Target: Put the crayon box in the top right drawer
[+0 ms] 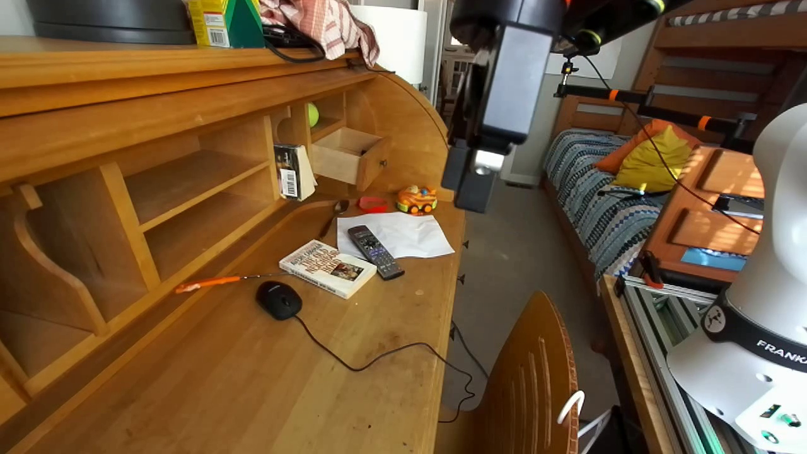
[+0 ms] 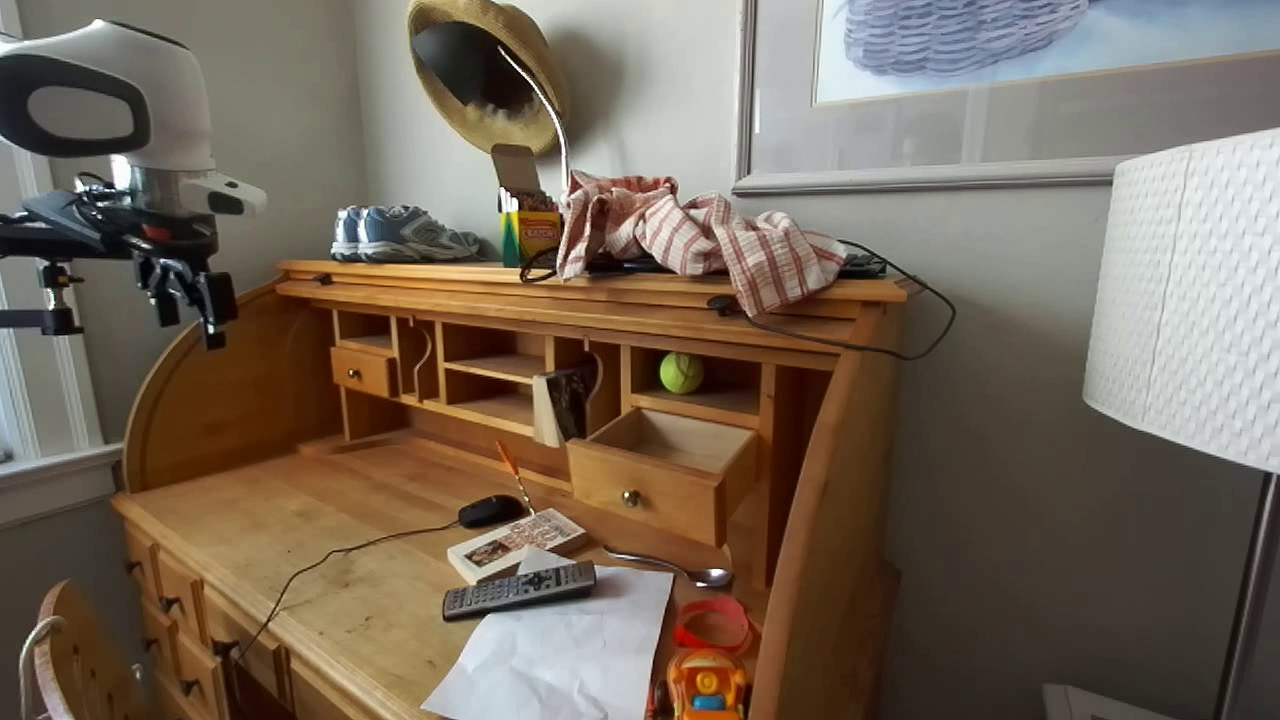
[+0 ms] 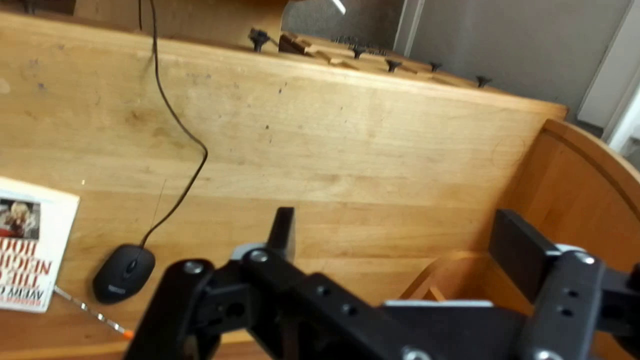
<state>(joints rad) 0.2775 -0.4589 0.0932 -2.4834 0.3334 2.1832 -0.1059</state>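
Left of the tool (image 3: pixel 397 235) in the wrist view, upside down on the white book (image 3: pixel 30 250): "AVERY", "THE", "NEIGH", "HOOD". In an exterior view, right of the tool on the robot base (image 1: pixel 741 378): "FRANKA", cut off; left of the tool, barcodes (image 1: pixel 218 38) on crayon box (image 1: pixel 243 25) and standing book (image 1: pixel 294 171).

Crayon box (image 1: pixel 226 25) atop the desk (image 1: pixel 252 391), drawer (image 1: pixel 340 162) open, claw (image 1: pixel 466 180) aloft.
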